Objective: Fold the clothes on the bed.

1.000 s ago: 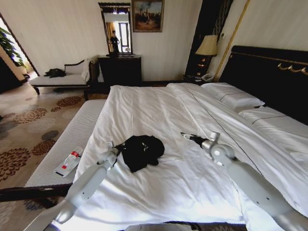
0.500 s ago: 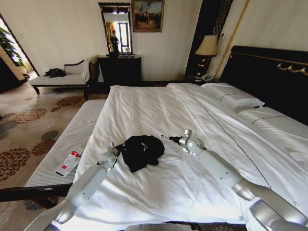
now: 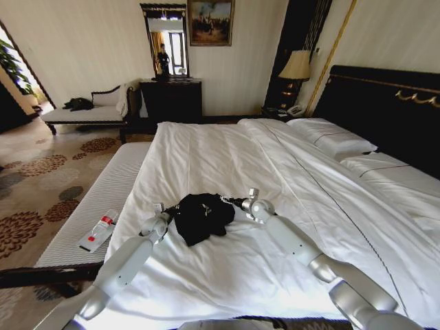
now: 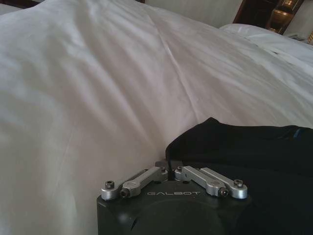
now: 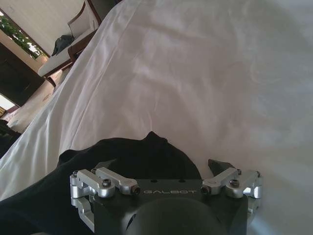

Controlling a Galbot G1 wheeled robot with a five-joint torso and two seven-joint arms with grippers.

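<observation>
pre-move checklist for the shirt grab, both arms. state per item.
1. T-shirt on the bed, within reach of both arms: ok.
2. T-shirt flat for folding: not ok, bunched in a heap.
3. Left gripper shut on the T-shirt's edge: ok.
4. Right gripper open over the T-shirt's far edge: ok.
5. Right fingers closed on fabric: not ok.
6. Bottle on the bench, clear of both arms: ok.

Bottle (image 3: 98, 231) on striped bench (image 3: 82, 227); lit lamp (image 3: 296, 67) by headboard.

Black T-shirt (image 3: 201, 216) on white bed (image 3: 227, 151); lettering seemingly hidden.
</observation>
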